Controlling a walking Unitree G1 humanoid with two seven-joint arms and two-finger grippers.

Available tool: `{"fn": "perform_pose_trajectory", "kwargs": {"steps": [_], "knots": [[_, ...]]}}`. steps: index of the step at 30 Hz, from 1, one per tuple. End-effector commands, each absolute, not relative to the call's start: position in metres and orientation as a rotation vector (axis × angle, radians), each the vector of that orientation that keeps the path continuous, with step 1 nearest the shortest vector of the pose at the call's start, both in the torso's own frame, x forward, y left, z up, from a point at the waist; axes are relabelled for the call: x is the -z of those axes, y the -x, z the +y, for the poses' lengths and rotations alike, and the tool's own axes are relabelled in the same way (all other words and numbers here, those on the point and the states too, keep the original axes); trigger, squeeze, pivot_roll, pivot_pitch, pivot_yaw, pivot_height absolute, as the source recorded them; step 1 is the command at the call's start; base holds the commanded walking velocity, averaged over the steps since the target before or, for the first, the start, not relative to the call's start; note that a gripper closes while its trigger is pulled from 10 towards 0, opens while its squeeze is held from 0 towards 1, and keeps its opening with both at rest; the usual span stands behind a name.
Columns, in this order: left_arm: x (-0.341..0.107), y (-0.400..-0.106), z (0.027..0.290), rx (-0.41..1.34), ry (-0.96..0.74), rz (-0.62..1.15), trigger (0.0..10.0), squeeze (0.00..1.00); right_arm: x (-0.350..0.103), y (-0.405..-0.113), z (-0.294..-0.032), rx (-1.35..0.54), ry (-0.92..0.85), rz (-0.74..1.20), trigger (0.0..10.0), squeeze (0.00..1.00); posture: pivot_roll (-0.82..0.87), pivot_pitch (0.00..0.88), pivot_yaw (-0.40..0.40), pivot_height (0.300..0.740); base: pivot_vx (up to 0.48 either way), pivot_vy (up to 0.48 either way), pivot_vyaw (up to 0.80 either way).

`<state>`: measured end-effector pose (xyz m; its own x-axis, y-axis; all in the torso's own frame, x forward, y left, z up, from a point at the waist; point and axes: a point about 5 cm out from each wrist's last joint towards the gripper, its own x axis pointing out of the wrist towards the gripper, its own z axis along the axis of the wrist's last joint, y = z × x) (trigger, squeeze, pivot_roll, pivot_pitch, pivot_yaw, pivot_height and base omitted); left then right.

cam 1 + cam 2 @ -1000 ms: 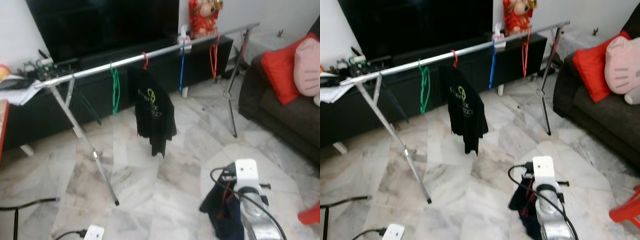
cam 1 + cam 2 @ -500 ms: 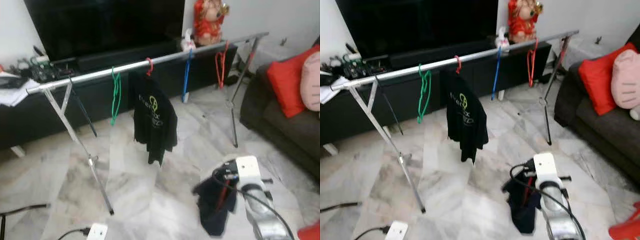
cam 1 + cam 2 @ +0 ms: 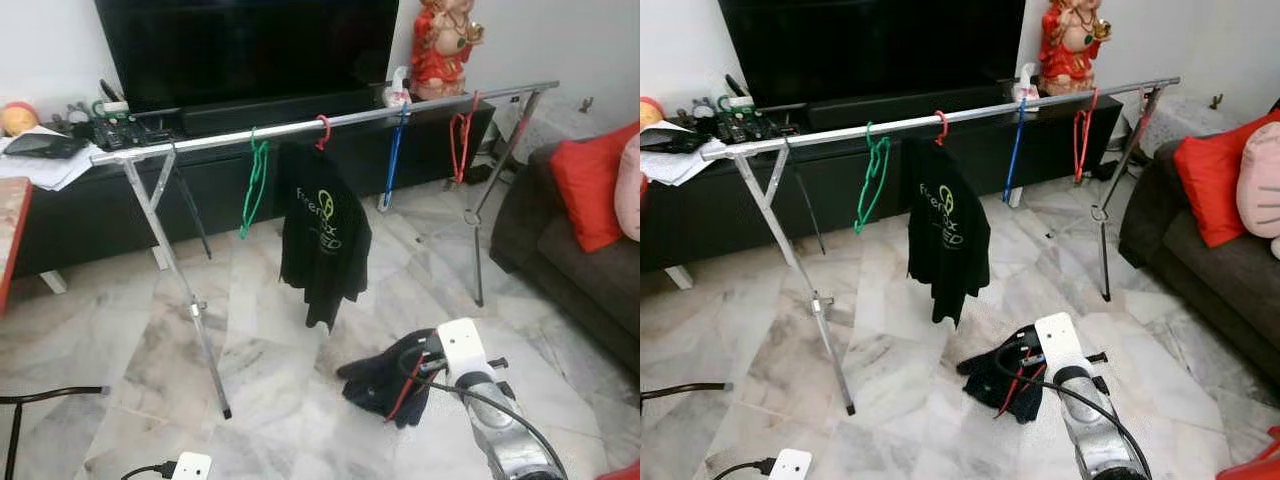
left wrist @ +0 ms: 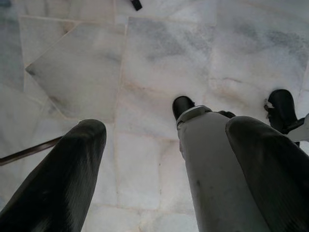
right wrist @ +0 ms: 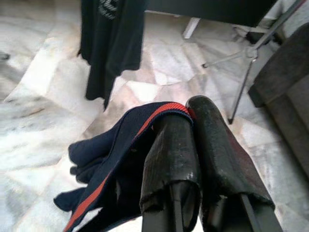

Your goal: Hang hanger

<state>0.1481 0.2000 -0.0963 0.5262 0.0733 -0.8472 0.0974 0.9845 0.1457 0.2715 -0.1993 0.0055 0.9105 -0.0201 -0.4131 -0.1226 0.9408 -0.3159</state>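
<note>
From the head views, the right claw [image 3: 425, 362] is carrying a navy garment [image 3: 385, 375] low, short of the rail [image 3: 330, 122], presumably to hang it. The black shirt [image 3: 322, 235] bears unreadable green print.

Right wrist: fingers [image 5: 171, 154] are pinching the garment's red-trimmed edge.

Left wrist: the left claw [image 4: 164, 179] is hanging spread, idle.

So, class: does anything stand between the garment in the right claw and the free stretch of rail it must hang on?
Nothing visible does. The right claw holds the dark garment low, with bare floor up to the rail.
</note>
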Motion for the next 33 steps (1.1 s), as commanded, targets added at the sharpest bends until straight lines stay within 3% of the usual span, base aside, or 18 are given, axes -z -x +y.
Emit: {"fn": "perform_pose_trajectory", "kwargs": {"steps": [1, 7, 14, 22, 33], "knots": [[0.097, -0.147, 0.203, 0.001, -0.181, 1.032, 10.0, 0.0, 0.001, -0.273, -0.195, -0.069, 0.294, 0.455, 10.0, 0.0, -0.18, 0.0, -0.021, 0.74, 0.0, 0.0, 0.0], [0.095, -0.15, 0.206, 0.006, -0.195, 1.028, 10.0, 0.0, 0.039, -0.246, -0.183, -0.153, 0.241, 0.674, 10.0, 0.0, -0.18, 0.0, -0.001, 0.74, 0.0, 0.0, 0.0], [0.094, -0.151, 0.207, 0.007, -0.197, 1.025, 10.0, 0.0, 0.056, -0.226, -0.17, -0.257, 0.208, 0.757, 10.0, 0.0, -0.18, 0.0, 0.003, 0.74, 0.0, 0.0, 0.0], [0.094, -0.152, 0.208, 0.012, -0.205, 1.026, 10.0, 0.0, 0.073, -0.197, -0.197, -0.058, 0.144, 0.87, 10.0, 0.0, -0.18, 0.0, 0.02, 0.74, 0.0, 0.0, 0.0], [0.094, -0.152, 0.209, 0.016, -0.211, 1.028, 10.0, 0.0, 0.076, -0.19, -0.197, -0.087, 0.134, 0.864, 10.0, 0.0, -0.19, 0.0, 0.02, 0.74, 0.0, 0.0, 0.0]]}}
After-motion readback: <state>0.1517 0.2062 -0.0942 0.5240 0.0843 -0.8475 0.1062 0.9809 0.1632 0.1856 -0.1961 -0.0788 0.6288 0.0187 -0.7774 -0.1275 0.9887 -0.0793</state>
